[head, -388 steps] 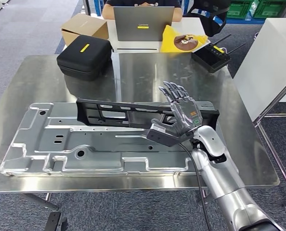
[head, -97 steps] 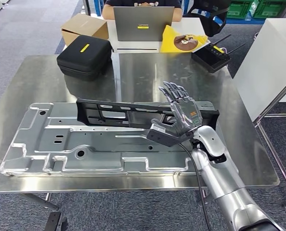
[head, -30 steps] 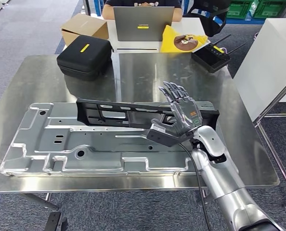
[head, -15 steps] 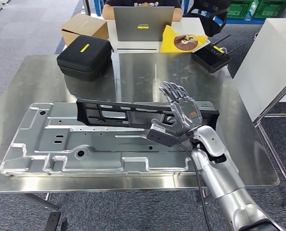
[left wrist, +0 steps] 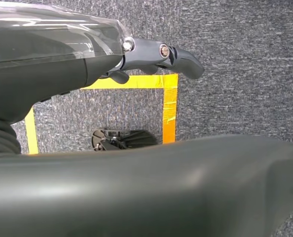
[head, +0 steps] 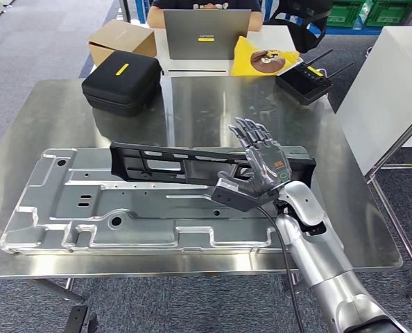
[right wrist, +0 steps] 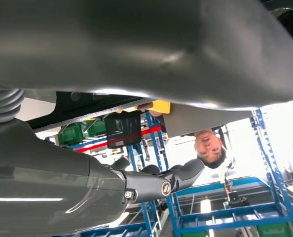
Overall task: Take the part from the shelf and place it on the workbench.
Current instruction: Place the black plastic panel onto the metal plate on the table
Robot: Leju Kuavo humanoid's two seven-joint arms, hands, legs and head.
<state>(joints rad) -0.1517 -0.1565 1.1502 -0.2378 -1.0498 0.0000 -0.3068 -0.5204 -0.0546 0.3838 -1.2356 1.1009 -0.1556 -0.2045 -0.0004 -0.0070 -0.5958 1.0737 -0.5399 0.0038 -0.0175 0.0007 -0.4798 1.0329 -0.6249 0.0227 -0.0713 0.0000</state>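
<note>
A long black plastic part [head: 177, 163] lies flat across the far side of a big grey stamped metal panel [head: 89, 208] on the steel workbench [head: 204, 111]. My right hand [head: 259, 166] hovers over the part's right end, palm facing away, fingers spread and the thumb stretched leftward over the panel; it holds nothing. In the right wrist view the same hand [right wrist: 100, 187] shows straight fingers with nothing between them. My left hand [left wrist: 100, 59] hangs beside my body over grey carpet with yellow floor tape [left wrist: 169, 108], fingers extended and holding nothing.
A black zip case [head: 121, 81] sits on the bench's far left corner. Behind it are a cardboard box [head: 121, 38], a laptop [head: 207, 32] with a person seated behind it, a yellow bag [head: 261, 59] and a controller with antennas [head: 304, 83]. A white table [head: 387, 90] stands at right.
</note>
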